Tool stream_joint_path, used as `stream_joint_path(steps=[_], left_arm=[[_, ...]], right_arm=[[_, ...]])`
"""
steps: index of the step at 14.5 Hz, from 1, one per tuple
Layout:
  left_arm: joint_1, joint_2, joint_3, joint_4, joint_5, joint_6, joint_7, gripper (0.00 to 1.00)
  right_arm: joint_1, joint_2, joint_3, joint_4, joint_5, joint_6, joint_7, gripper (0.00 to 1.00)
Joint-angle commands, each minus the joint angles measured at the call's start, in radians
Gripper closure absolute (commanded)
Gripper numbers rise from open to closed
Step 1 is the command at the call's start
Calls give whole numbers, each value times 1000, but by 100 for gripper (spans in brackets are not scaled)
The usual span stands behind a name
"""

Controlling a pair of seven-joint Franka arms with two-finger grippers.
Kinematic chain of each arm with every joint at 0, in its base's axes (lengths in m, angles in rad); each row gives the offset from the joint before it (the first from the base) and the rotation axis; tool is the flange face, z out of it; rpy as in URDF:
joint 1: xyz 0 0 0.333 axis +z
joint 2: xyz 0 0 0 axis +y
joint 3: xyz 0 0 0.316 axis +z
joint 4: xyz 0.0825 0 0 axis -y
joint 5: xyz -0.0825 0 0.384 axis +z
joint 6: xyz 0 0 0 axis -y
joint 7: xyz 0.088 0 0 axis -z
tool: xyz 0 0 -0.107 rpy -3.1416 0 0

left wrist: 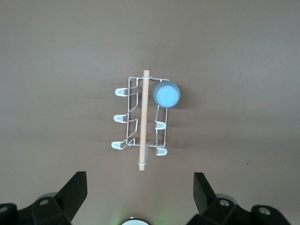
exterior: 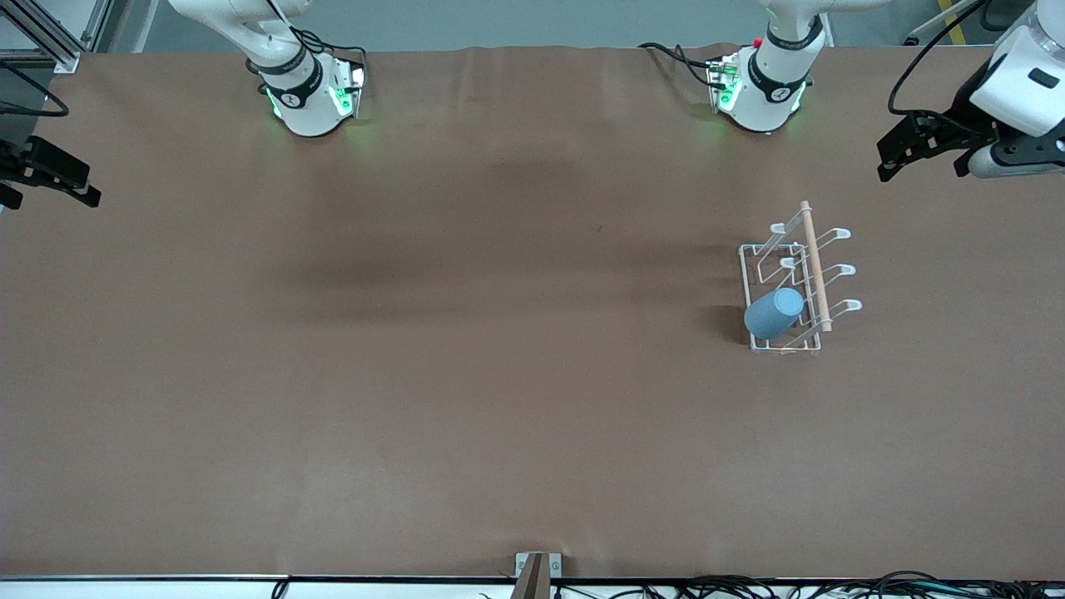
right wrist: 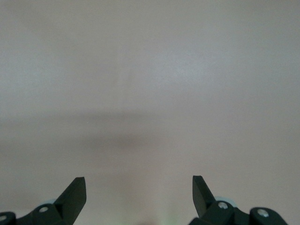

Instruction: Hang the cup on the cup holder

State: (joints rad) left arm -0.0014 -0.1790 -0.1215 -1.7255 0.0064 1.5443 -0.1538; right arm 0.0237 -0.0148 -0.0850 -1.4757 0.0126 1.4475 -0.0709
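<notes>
The small light-blue plastic cup [exterior: 775, 313] hangs upside down on a peg of the white wire cup holder [exterior: 797, 279] with its light wooden rod, toward the left arm's end of the brown table [exterior: 416, 374]. The left gripper [exterior: 915, 150] waits above that end with fingers apart, and the right gripper [exterior: 46, 170] waits, fingers apart, over the right arm's end.
</notes>
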Motion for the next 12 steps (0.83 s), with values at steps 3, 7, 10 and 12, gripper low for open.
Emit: stream_joint_path(steps=[3, 7, 10, 12], left_arm=[[3, 79, 5, 112, -3, -75, 5, 0], [3, 81, 5, 113, 1, -75, 8, 0], [1, 81, 5, 113, 1, -75, 8, 0], [1, 81, 5, 113, 1, -75, 8, 0]], right_arm=[[2, -2, 2, 6, -8, -10, 16, 0], [-1, -2, 2, 5, -8, -12, 16, 0], [1, -2, 2, 6, -8, -12, 16, 0], [1, -2, 2, 5, -6, -13, 16, 0]])
